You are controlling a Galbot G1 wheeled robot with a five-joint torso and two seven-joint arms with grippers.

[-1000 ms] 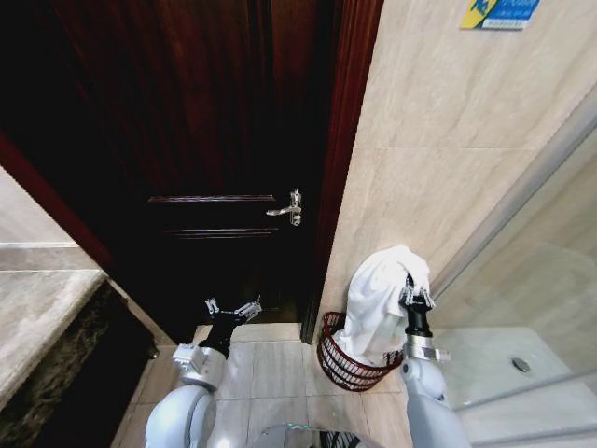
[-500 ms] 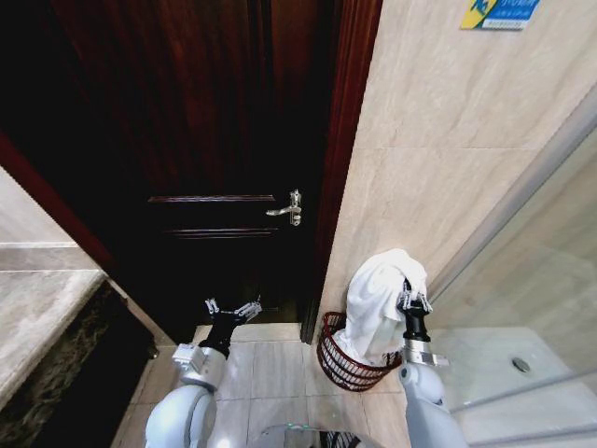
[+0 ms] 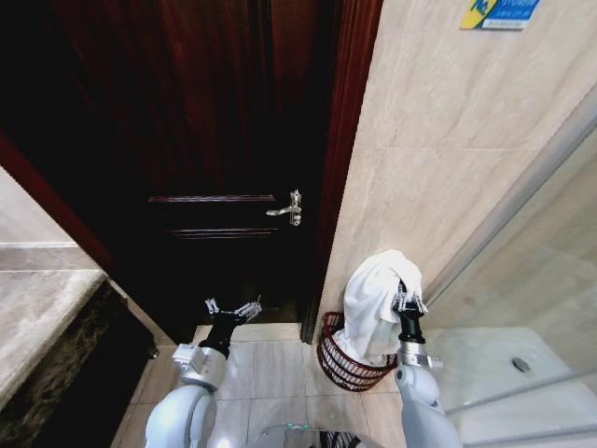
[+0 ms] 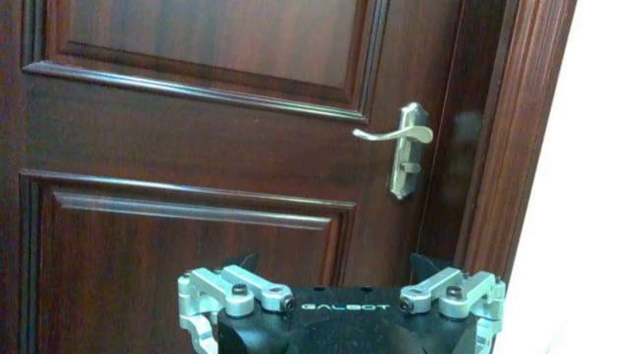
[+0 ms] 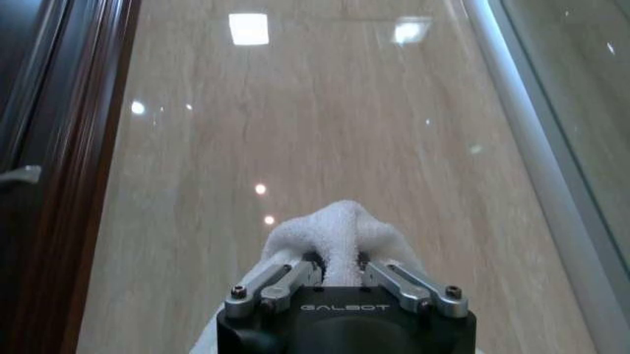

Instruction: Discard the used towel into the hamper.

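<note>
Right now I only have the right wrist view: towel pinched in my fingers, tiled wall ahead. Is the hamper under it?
Observer: Yes. In the head view the hamper stands on the floor against the wall, and the towel held by the right gripper hangs down with its lower end inside the rim.
Operator: Is anything beside the hamper?
Observer: A dark wooden door is just left of it, with its handle well above the rim.
Operator: Where is my other arm?
Observer: The left gripper is open and low in front of the door, apart from the hamper.
</note>
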